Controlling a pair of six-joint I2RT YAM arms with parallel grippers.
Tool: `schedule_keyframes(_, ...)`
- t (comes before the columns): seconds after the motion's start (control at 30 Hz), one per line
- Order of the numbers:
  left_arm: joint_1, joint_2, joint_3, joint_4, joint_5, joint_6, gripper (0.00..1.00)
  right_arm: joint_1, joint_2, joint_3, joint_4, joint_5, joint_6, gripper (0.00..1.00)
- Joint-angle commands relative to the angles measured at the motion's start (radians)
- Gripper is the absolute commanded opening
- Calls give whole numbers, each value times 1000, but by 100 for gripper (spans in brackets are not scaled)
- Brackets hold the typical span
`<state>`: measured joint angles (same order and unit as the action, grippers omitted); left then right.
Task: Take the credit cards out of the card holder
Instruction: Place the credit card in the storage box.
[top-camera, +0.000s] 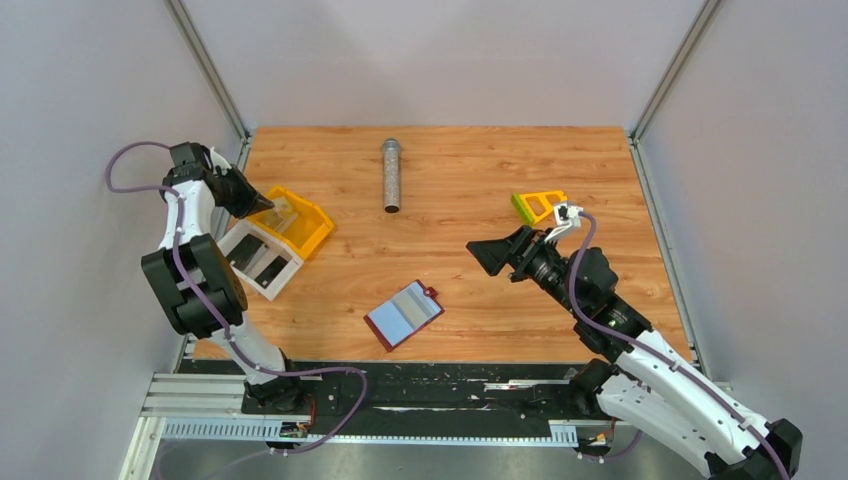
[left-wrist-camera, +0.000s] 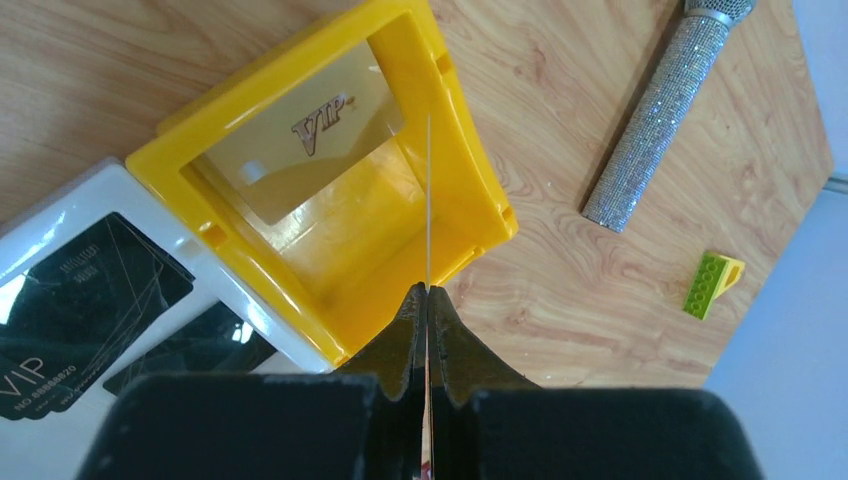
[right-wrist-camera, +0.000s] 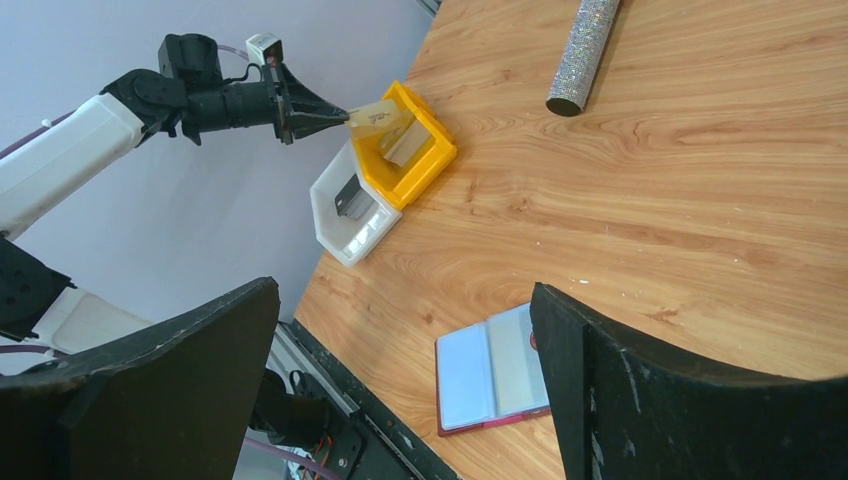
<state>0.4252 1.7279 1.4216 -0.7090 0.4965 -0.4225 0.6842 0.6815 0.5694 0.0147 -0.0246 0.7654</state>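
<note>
The dark-red card holder (top-camera: 404, 314) lies open on the table, blue-grey pockets up, also seen in the right wrist view (right-wrist-camera: 490, 372). My left gripper (top-camera: 268, 205) is shut on a tan-gold credit card (right-wrist-camera: 372, 117), holding it over the yellow tray (top-camera: 300, 222). In the left wrist view that card (left-wrist-camera: 428, 200) shows edge-on as a thin line rising from the fingertips of the left gripper (left-wrist-camera: 427, 290). Another gold card marked VIP (left-wrist-camera: 300, 140) lies in the yellow tray (left-wrist-camera: 470, 150). Dark cards (left-wrist-camera: 90, 290) lie in the white tray (left-wrist-camera: 90, 195). My right gripper (top-camera: 487, 253) hangs open and empty above the table, right of the holder (right-wrist-camera: 405, 300).
A glittery silver cylinder (top-camera: 391, 175) lies at the back middle. A yellow-green piece (top-camera: 538, 205) sits behind the right arm. The white tray (top-camera: 258, 258) and yellow tray stand side by side at the table's left edge.
</note>
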Motion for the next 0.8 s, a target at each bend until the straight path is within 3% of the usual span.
schedule_keyframes(0.0, 29, 16, 44, 70, 26, -15, 0, -2, 14, 47, 13, 20, -32, 100)
schedule_keyframes(0.77, 44, 137, 66, 113, -47, -19, 1, -2, 56, 52, 21, 64, -34, 100)
